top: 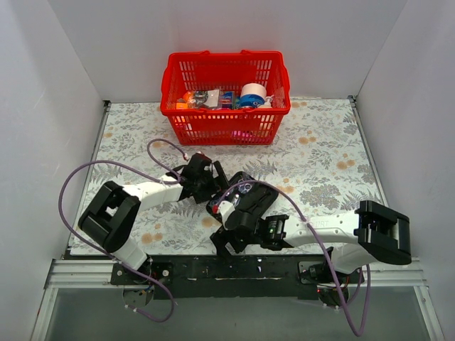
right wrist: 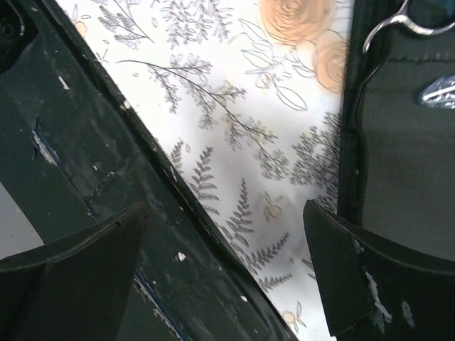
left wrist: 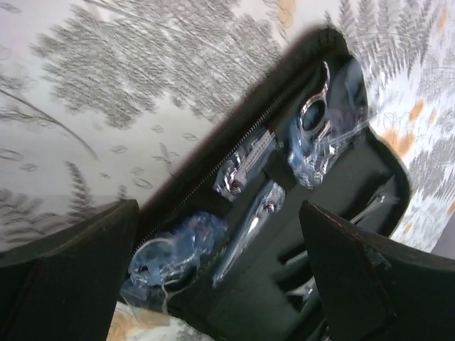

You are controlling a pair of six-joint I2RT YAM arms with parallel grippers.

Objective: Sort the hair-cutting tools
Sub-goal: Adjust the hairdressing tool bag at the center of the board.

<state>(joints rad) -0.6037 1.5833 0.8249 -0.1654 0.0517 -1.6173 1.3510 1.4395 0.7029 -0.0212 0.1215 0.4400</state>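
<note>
Mid-surface, between my two hands, the open black pouch lies flat with the tools inside. Left wrist view shows one pair of scissors toward the pouch's far end. The second scissors lie lower, their pale blue loops in crinkly wrap. A toothed silver piece sits between them by the zipper. I can't tell if anything holds them down.

My left hand hovers over the pouch, fingers spread, nothing in it. My right hand is spread and empty too, over bare floral surface just beside the pouch edge.

Risks, my guess:
- The wrap looks slick and the scissors are thin and flat, so a pinch may slip or catch only plastic.
- If a tool is tucked in, pulling it could drag the whole pouch unless the right hand pins it.
- Both hands crowd one spot, so the wrists could knock.

Room:
- There is open surface on either side of the pouch.
- The red basket is well apart at the back.
- The walls close in the sides.
- The black rail is near behind the right hand, so there is little backing room.
</note>
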